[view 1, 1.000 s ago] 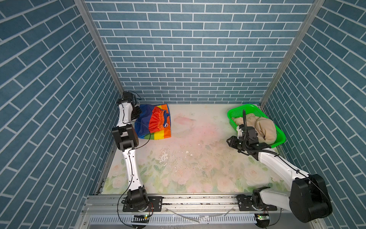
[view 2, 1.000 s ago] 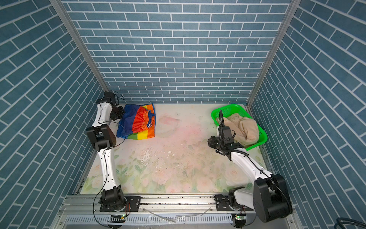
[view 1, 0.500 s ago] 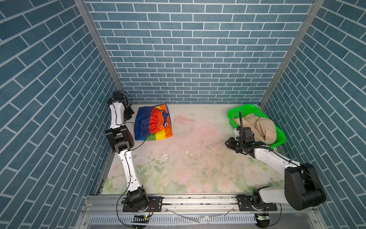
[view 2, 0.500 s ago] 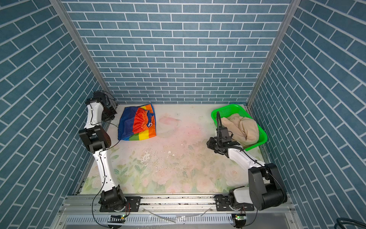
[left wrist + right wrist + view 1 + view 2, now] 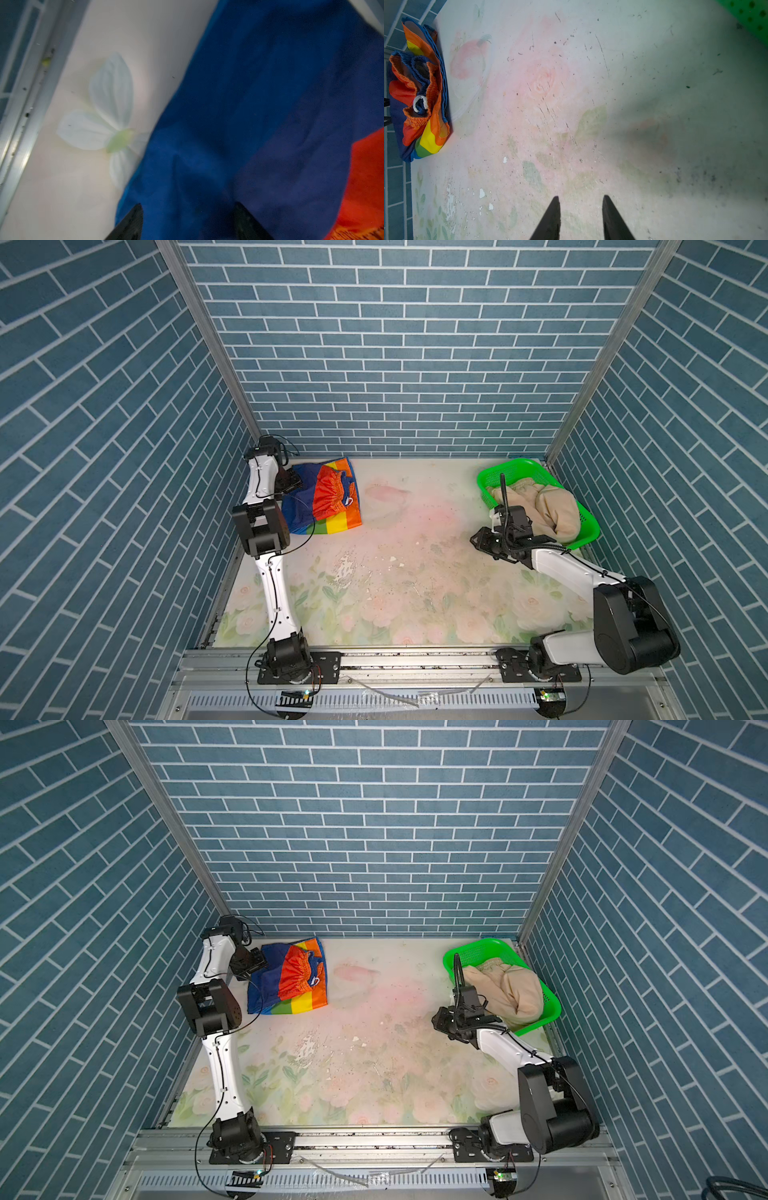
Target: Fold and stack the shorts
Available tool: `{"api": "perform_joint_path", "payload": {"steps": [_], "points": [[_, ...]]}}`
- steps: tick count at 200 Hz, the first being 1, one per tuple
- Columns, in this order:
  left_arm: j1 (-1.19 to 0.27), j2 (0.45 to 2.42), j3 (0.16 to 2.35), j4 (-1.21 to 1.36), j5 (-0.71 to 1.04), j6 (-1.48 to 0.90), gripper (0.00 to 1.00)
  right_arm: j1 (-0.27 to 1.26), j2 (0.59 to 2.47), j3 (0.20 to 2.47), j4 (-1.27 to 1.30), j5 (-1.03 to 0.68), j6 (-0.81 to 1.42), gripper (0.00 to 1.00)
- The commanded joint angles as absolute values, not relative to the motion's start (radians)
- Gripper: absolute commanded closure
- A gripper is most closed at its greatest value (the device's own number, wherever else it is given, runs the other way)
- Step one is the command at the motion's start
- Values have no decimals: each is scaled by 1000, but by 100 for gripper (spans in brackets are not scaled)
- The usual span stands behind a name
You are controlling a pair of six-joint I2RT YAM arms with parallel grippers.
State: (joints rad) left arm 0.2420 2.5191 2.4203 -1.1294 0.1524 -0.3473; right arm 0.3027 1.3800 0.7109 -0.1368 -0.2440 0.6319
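Your left tool [image 5: 187,204] gapes wide over shiny, rumpled rainbow shorts [image 5: 322,502], centre-left in a top view. The beige shorts [image 5: 548,506] slump in a perforated green basket [image 5: 515,468], centre-right. Your right tool [image 5: 581,197], narrowly parted, holds nothing.

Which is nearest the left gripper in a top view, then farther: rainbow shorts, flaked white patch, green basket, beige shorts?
1. rainbow shorts, beneath the left gripper, back left.
2. flaked white patch, mid-table, toward the front.
3. green basket and the beige shorts in it, far right; too close to rank.
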Motion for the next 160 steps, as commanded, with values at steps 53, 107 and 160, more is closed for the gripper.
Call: {"api": "perform_joint_path", "payload": {"steps": [53,107,160], "points": [[259,2558,2370,-1078,188,-369,52,300,1364,729,-132,-235,651,64],[260,2660,2528,-1194,129,-352,58,299,1364,726,-137,-226,649,64],[262,2656,2563,-1221,70,-356,100,298,1358,712,-133,-217,651,64]]}}
